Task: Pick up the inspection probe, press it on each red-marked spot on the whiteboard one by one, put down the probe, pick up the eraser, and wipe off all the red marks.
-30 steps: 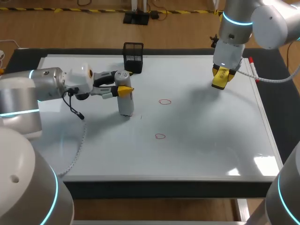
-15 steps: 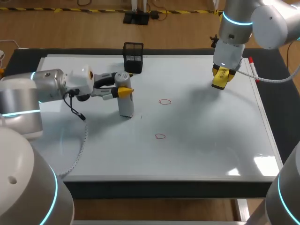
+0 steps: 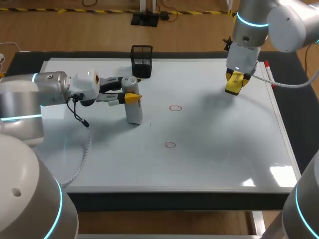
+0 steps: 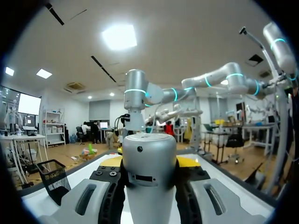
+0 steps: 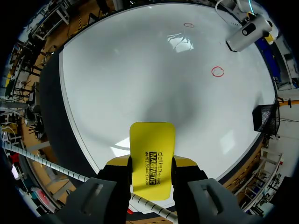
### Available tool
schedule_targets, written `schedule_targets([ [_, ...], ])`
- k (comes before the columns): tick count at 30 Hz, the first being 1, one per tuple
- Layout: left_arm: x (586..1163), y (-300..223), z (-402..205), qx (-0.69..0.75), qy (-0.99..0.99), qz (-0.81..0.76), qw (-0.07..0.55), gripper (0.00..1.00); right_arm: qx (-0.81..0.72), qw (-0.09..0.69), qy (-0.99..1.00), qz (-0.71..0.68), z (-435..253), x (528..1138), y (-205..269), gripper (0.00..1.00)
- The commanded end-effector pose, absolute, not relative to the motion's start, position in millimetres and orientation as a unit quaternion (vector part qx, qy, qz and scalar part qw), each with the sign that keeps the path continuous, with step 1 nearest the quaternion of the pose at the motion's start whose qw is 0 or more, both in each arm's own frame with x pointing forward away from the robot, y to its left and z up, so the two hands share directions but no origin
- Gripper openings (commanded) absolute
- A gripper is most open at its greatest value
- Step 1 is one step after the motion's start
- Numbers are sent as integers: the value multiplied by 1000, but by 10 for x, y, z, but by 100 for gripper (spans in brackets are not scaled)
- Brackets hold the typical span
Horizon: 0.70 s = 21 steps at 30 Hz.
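The inspection probe (image 3: pixel 133 110), a silver cylinder, stands upright on the whiteboard (image 3: pixel 214 149) left of centre. My left gripper (image 3: pixel 130 94) is shut on its upper part from the side; in the left wrist view the probe (image 4: pixel 149 172) fills the space between the yellow tips of my left gripper (image 4: pixel 149 162). Two red marks (image 3: pixel 175 108) (image 3: pixel 170 145) lie right of the probe. My right gripper (image 3: pixel 234 82) hangs above the board's far right, shut on the yellow eraser (image 3: pixel 233 87). The right wrist view shows the eraser (image 5: pixel 152 156) between the fingers, with the red marks (image 5: pixel 217 71) (image 5: pixel 188 25) and the probe (image 5: pixel 245 35) ahead.
A black mesh basket (image 3: pixel 141 60) stands at the board's far edge, behind the probe. A red-capped marker (image 3: pixel 269 73) lies along the right edge near my right arm. A cable (image 3: pixel 82 159) trails from my left arm over the board's left side.
My left arm's wrist has shifted slightly; the probe stays upright in the same spot. My right arm and the eraser have not moved.
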State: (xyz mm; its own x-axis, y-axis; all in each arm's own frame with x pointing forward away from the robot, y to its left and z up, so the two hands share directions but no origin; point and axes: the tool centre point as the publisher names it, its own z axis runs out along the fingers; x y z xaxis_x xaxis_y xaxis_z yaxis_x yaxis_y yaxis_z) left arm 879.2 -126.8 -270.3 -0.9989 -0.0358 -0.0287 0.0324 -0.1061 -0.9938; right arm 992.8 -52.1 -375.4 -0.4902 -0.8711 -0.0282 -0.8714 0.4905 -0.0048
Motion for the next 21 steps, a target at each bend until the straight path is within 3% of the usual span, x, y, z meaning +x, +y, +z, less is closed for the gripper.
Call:
schedule_targets([
  [1,8782,-1267,-2714,-1,670,-742,23,0,-505,13,863,3,-3747,9928,-527,0],
  [21,8769,-1211,-2608,-12,668,-744,24,0,-505,13,863,3,-3747,9928,-527,0],
])
